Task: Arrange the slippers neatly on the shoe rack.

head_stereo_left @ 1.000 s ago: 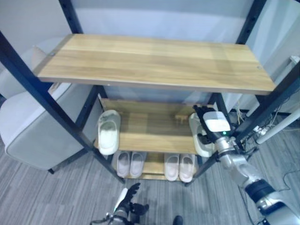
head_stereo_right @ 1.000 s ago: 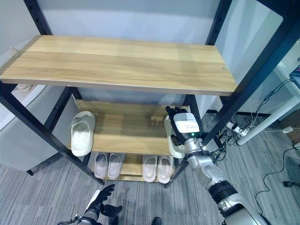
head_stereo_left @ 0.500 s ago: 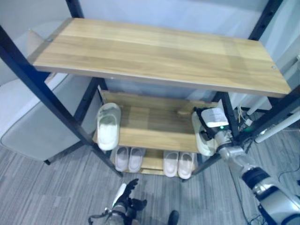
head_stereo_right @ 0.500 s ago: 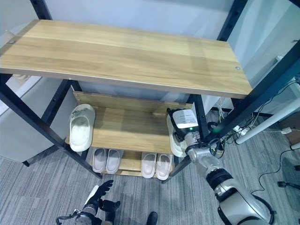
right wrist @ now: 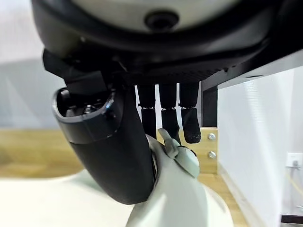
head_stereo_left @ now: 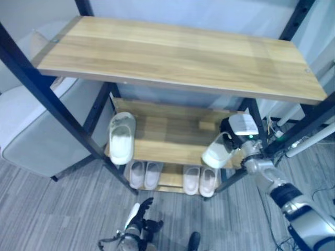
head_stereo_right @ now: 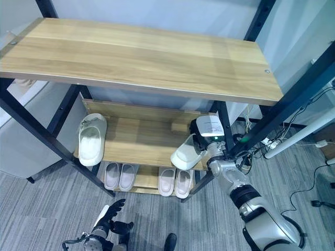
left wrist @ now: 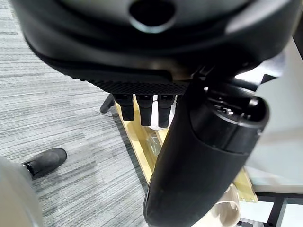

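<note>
- Your right hand (head_stereo_right: 208, 137) sits at the right end of the middle shelf (head_stereo_right: 137, 148); its thumb and fingers (right wrist: 165, 116) are curled about the toe end of a white slipper (head_stereo_right: 186, 155), so it has a firm hold of that slipper.
- The held slipper is tilted, heel pointing left and toward the near edge of the shelf, its heel overhanging or just at that edge; I cannot tell whether the sole touches the wood.
- Your left hand (head_stereo_left: 138, 222) hangs low near the floor, fingers straight and relaxed, holding nothing.
- The matching white slipper (head_stereo_right: 91, 138) lies flat at the left end of the same shelf, heel toward the near edge, well apart from the held one.
- Two further pairs (head_stereo_right: 119, 176) stand side by side on the bottom shelf (head_stereo_right: 146, 184), heels near; they look tidy and, in my judgement, need no attention.
- The top shelf (head_stereo_right: 141, 58) carries nothing.
- Judgement on the step in hand: the pair is split across the shelf, so carry the held slipper left and set it just beside its mate, parallel and heel to the near edge.
- Advice: keep the sole level before lowering; clear the right upright (head_stereo_right: 225, 130) as you swing; release only once the sole lies flat, lest the slipper tip off the near edge.
</note>
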Controlling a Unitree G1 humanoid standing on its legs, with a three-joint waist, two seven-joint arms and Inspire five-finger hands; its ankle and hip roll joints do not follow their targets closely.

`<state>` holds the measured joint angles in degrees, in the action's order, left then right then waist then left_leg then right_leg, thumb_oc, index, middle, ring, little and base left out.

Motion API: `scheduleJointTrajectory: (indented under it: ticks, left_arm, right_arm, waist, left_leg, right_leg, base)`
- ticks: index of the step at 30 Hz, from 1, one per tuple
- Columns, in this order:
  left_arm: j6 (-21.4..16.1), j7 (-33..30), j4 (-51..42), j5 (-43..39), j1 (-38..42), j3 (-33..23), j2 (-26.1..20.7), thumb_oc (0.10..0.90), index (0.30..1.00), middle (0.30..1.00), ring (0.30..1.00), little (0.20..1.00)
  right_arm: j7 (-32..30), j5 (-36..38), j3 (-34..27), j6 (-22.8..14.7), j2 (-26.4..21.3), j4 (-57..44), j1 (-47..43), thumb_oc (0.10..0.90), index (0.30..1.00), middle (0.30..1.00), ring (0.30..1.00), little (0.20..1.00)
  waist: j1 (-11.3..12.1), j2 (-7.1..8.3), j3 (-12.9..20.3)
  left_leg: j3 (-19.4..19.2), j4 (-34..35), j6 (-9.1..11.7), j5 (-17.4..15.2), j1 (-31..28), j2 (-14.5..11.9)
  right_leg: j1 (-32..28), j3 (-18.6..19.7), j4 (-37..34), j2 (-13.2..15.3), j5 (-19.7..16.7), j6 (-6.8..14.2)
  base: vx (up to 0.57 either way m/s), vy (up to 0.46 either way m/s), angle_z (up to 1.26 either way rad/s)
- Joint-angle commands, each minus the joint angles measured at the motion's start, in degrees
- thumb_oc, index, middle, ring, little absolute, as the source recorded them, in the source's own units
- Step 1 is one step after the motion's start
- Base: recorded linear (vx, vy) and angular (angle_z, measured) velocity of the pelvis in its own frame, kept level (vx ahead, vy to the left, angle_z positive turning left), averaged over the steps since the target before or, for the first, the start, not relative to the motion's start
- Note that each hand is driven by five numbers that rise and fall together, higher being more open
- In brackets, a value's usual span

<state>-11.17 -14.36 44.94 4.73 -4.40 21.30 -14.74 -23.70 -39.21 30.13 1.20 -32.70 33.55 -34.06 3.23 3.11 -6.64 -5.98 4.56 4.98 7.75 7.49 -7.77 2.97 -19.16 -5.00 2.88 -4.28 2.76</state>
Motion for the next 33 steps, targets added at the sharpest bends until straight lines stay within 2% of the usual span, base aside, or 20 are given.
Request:
scheduleJointTrajectory:
  ticks: [1, 9, 13, 18, 24, 33]
  left_arm:
    - [-2.35, -0.94, -1.97, -1.20, 2.48, 1.11, -0.70, 0.800, 0.900, 0.900, 0.900, 0.900]
    - [-2.40, -1.05, -2.76, -1.39, 1.58, 0.94, -1.16, 0.800, 0.900, 0.900, 0.900, 0.900]
    - [-2.59, -1.69, -2.50, -1.42, 1.80, 1.15, -1.61, 0.800, 0.900, 0.900, 0.900, 0.900]
    - [-2.72, -2.17, -2.11, -1.59, 2.22, 1.02, -2.02, 0.800, 0.900, 0.900, 0.900, 0.900]
    - [-3.09, -3.64, -2.23, -2.07, 3.07, 0.76, -3.19, 0.800, 0.900, 0.900, 0.900, 0.900]
    - [-3.39, -4.93, -1.88, -3.06, 4.73, 1.19, -3.72, 0.800, 0.900, 0.900, 0.900, 0.900]
  right_arm:
    - [-2.74, 1.50, -4.33, -1.97, -2.18, -6.85, -6.42, 0.400, 0.300, 0.300, 0.300, 0.300]
    - [-3.00, 2.90, -3.43, -3.08, 0.09, -8.69, -9.45, 0.400, 0.300, 0.300, 0.300, 0.300]
    - [-3.92, 4.10, -2.41, -3.52, 1.17, -7.97, -12.78, 0.400, 0.300, 0.300, 0.300, 0.300]
    - [-4.75, 4.75, -2.11, -3.72, 0.90, -7.15, -14.52, 0.400, 0.300, 0.300, 0.300, 0.300]
    - [-7.24, 7.00, -2.41, -3.84, -1.45, -4.07, -16.98, 0.400, 0.300, 0.300, 0.300, 0.300]
    - [-8.84, 10.29, -1.34, -3.88, -1.55, 0.29, -22.50, 0.400, 0.300, 0.300, 0.300, 0.300]
  waist:
    - [1.47, 1.66, 1.77]
    - [2.78, 1.64, 1.58]
    - [4.29, 1.96, 1.09]
    - [5.39, 2.34, 0.66]
    - [8.49, 3.43, -0.22]
    - [10.59, 3.96, -1.07]
  left_leg:
    - [-2.19, 0.44, -0.03, -5.18, -1.97, 2.34]
    - [-1.68, 0.44, -0.04, -4.98, -1.75, 2.45]
    - [-0.77, 0.44, 0.13, -4.59, -0.84, 2.64]
    - [0.11, 0.44, 0.26, -4.21, 0.32, 2.66]
    - [2.93, 0.44, 0.54, -3.30, 3.44, 3.30]
    - [4.96, 0.44, 0.79, -2.47, 6.06, 4.01]
  right_leg:
    - [-3.98, 0.54, 0.48, 3.54, 6.02, 5.15]
    - [-4.10, 0.07, 0.43, 3.64, 6.00, 5.14]
    - [-3.85, -0.74, 0.51, 3.69, 6.01, 5.12]
    - [-3.33, -1.61, 0.61, 3.79, 6.05, 5.16]
    - [-2.33, -4.30, 0.68, 3.85, 6.18, 5.07]
    - [-1.23, -6.28, 0.95, 4.14, 6.34, 5.05]
  base:
    - [0.00, 0.000, 0.00]
    - [0.00, 0.000, 0.00]
    - [0.01, -0.005, 0.04]
    - [0.00, -0.010, 0.17]
    - [0.01, -0.007, 0.26]
    - [0.02, 0.001, 0.18]
